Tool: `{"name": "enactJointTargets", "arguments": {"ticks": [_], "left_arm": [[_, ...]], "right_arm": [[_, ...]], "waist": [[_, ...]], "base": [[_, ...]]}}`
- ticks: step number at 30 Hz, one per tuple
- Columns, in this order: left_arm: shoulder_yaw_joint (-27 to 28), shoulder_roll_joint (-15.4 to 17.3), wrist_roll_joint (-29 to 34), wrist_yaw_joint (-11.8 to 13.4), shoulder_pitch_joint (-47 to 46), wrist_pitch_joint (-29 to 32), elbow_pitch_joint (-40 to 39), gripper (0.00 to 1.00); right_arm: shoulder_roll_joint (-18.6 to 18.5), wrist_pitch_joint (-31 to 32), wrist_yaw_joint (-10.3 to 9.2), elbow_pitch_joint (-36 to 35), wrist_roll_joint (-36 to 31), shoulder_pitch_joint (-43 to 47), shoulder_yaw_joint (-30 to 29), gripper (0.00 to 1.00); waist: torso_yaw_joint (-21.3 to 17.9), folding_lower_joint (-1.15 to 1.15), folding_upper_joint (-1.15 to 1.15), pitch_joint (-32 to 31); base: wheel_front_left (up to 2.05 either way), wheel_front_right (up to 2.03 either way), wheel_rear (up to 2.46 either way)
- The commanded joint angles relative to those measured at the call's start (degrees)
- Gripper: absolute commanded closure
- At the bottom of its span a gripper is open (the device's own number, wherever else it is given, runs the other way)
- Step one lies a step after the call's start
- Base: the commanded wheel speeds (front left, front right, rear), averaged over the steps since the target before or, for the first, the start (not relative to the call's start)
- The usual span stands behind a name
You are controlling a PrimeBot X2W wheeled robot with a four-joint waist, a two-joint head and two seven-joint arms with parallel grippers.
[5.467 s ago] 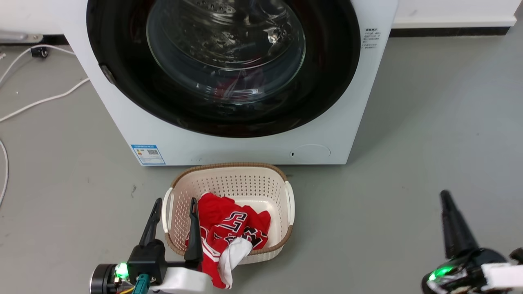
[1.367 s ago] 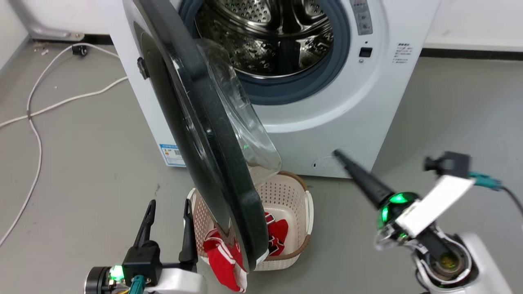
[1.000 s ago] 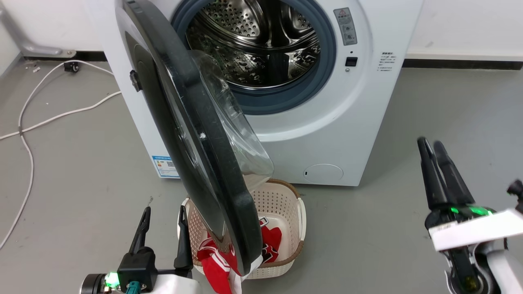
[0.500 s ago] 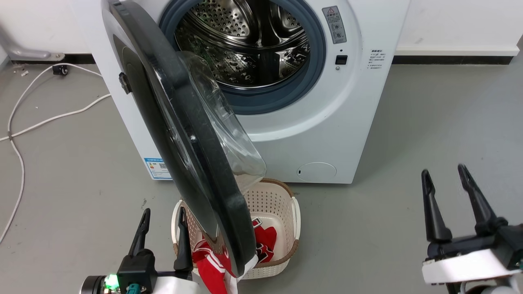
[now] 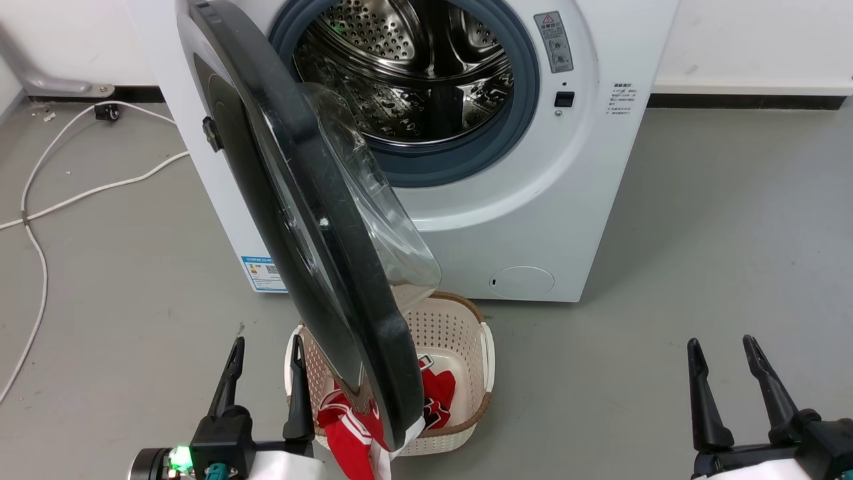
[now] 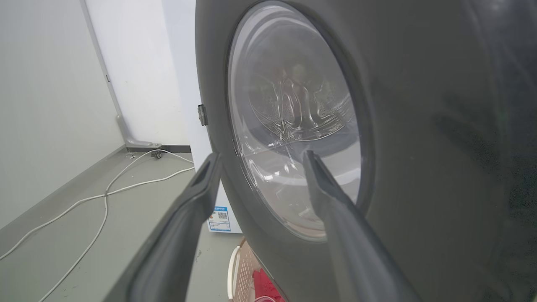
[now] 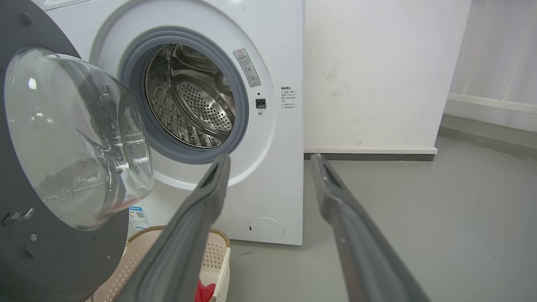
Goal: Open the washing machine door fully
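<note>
The washing machine door [image 5: 313, 220] stands swung out on its left hinge [image 5: 211, 133], edge-on to me, its clear glass bowl [image 5: 373, 207] facing right. Behind it the steel drum [image 5: 413, 73] shows inside the grey gasket. My left gripper [image 5: 266, 343] is open at the lower left, just left of the door's lower edge and touching nothing. In the left wrist view the left gripper [image 6: 261, 155] points at the door's outer face [image 6: 419, 126]. My right gripper [image 5: 722, 343] is open at the lower right, far from the door [image 7: 25, 235], and the right gripper [image 7: 270, 156] holds nothing.
A cream laundry basket [image 5: 483, 347] with a red garment [image 5: 436, 393] sits on the floor under the door's lower edge. White cables [image 5: 100, 190] trail over the grey floor at the left. A white wall runs behind the machine [image 7: 377, 84].
The door was shut 5.5 s ago and now hangs open. Over the last second my right gripper opened and drew back at the lower right. The door and left gripper kept still.
</note>
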Motion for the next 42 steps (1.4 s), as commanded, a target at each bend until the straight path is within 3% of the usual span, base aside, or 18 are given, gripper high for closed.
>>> {"name": "enactJointTargets", "arguments": {"ticks": [1,6,7,8,13,23,24,30,42], "left_arm": [[0.2,0.1,0.3,0.1,0.6,-0.2,-0.2,0.0],[0.2,0.1,-0.3,-0.1,0.7,-0.2,-0.2,0.02],[0.3,0.1,0.2,0.2,0.4,-0.2,-0.4,0.59],[0.5,0.1,0.3,0.4,0.1,-0.2,-0.6,1.0],[2.6,0.1,-2.3,1.0,-1.9,-0.2,-4.7,1.0],[1.7,0.0,0.5,-1.1,-8.3,-0.2,-18.8,1.0],[-0.8,0.0,-0.1,-1.5,-10.1,-0.2,-22.4,1.0],[-8.5,0.1,-0.4,-3.3,-14.2,-0.2,-25.8,1.0],[-27.3,0.1,1.0,-5.0,-18.2,-0.2,-24.2,1.0]], "right_arm": [[0.2,-0.1,-0.04,-0.2,0.2,0.3,0.1,0.0],[0.2,-0.1,-0.04,-0.1,0.3,0.0,0.6,0.0],[0.2,-0.1,-0.04,-0.1,0.3,0.0,0.7,0.0],[0.2,-0.1,-0.04,-0.1,0.4,-0.1,0.8,0.0],[0.2,-0.1,-0.04,-0.3,0.0,-0.4,1.3,0.0],[0.2,-0.1,-0.04,-0.4,0.2,-1.3,2.3,0.0],[0.2,-0.1,-0.04,-0.4,0.4,-1.4,2.5,0.0],[0.2,-0.1,-0.04,-0.3,0.6,-1.6,2.7,0.0],[0.2,-0.1,-0.04,-0.3,0.6,-2.2,3.4,0.0]], "waist": [[0.0,0.0,0.0,0.0],[0.0,0.0,0.0,-0.1],[0.1,0.0,0.0,-0.1],[0.1,0.0,0.0,0.0],[0.3,0.0,0.0,0.1],[0.1,0.0,0.0,0.3],[-0.1,0.0,0.0,0.4],[-0.2,0.0,0.0,0.6],[-0.7,0.0,0.0,0.9]], "base": [[0.0,0.0,0.0],[0.0,0.0,0.0],[0.0,0.0,0.0],[0.0,0.0,0.0],[0.0,0.0,0.0],[0.0,0.0,0.0],[0.0,0.0,0.0],[0.0,0.0,0.0],[0.0,0.0,0.0]]}}
